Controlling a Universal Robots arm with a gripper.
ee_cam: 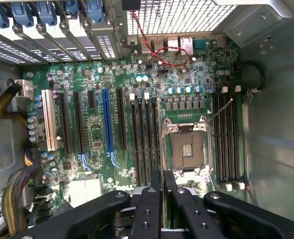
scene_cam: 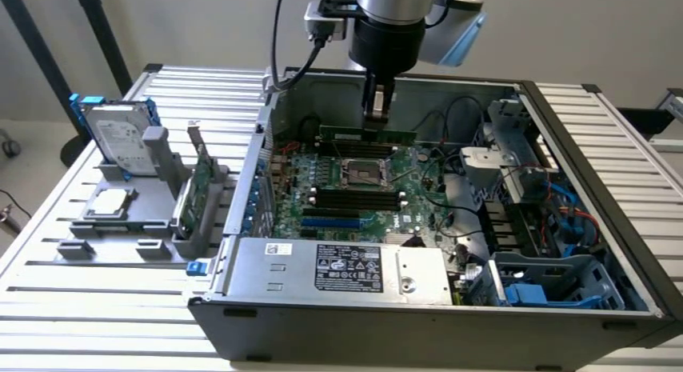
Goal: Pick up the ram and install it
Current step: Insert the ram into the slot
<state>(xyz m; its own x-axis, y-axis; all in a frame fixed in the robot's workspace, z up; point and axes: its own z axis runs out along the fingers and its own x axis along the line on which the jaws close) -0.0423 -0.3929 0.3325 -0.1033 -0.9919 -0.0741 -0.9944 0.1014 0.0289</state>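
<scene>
Right now the tool is pinched shut on the upper edge of the ram, a thin green stick hanging level inside the open steel case, at twelve o'clock from the square metal CPU socket in the exterior view. I'd judge it light and stiff but fragile. It is best gripped mid-length on its flat faces, clear of the contact edge.

Plain pale wall behind a silver slatted metal table, black poles at the exterior view's left.
</scene>
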